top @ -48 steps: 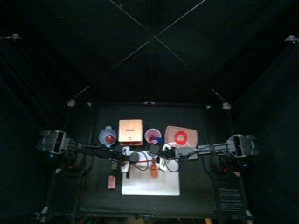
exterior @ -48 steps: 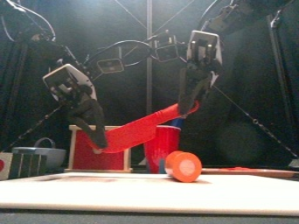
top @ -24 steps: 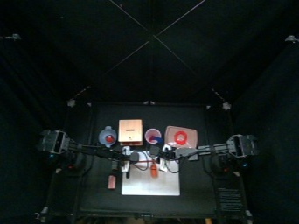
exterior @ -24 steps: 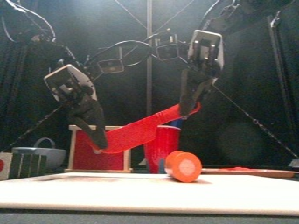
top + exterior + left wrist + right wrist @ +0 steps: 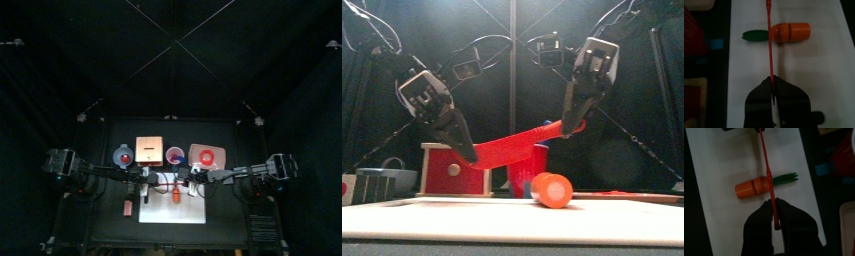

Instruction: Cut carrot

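Observation:
A stubby orange carrot (image 5: 551, 189) with a green leaf end (image 5: 754, 35) lies on the white board (image 5: 502, 215). It also shows in the left wrist view as the carrot (image 5: 792, 32) and in the right wrist view as the carrot (image 5: 753, 187). Above it hangs a thin red blade (image 5: 509, 148), slanting up to the right. My left gripper (image 5: 465, 152) is shut on the blade's lower end. The higher end is in my right gripper (image 5: 579, 124), also shut. Seen edge-on, the blade (image 5: 769, 45) crosses over the carrot near its leaf end.
A red-brown box (image 5: 452, 170) stands behind the board at the left, with a grey container (image 5: 382, 182) beside it. From above, a bowl (image 5: 123, 156), a box (image 5: 150, 148) and a plate (image 5: 207, 154) line the back of the table. A small brown piece (image 5: 128, 208) lies left of the board.
Both grippers have shifted to the right with the red blade between them. The blade now lies a little flatter. The carrot has not moved.

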`<act>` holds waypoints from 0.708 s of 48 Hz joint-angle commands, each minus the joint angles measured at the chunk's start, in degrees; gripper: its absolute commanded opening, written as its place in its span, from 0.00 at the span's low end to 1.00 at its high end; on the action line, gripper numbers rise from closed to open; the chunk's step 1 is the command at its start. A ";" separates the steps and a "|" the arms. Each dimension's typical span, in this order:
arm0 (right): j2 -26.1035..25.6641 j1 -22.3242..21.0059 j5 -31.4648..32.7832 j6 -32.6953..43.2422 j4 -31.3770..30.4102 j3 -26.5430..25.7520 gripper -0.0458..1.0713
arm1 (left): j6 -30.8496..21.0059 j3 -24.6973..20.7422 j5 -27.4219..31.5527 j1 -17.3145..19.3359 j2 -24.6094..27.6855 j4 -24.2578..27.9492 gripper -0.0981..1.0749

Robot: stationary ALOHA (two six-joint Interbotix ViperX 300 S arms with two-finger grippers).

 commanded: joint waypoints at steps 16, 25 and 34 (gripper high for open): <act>-1.93 2.55 -3.08 0.62 1.23 1.23 0.27 | -0.44 -0.88 -14.15 -3.43 2.99 1.05 0.33; -2.02 3.69 -3.08 0.62 2.20 2.46 0.27 | -0.44 -1.76 -14.24 -5.71 5.19 -0.97 0.33; -2.02 3.43 -3.16 0.62 2.29 3.60 0.27 | -0.18 -2.37 -14.59 -5.80 5.36 -2.20 0.33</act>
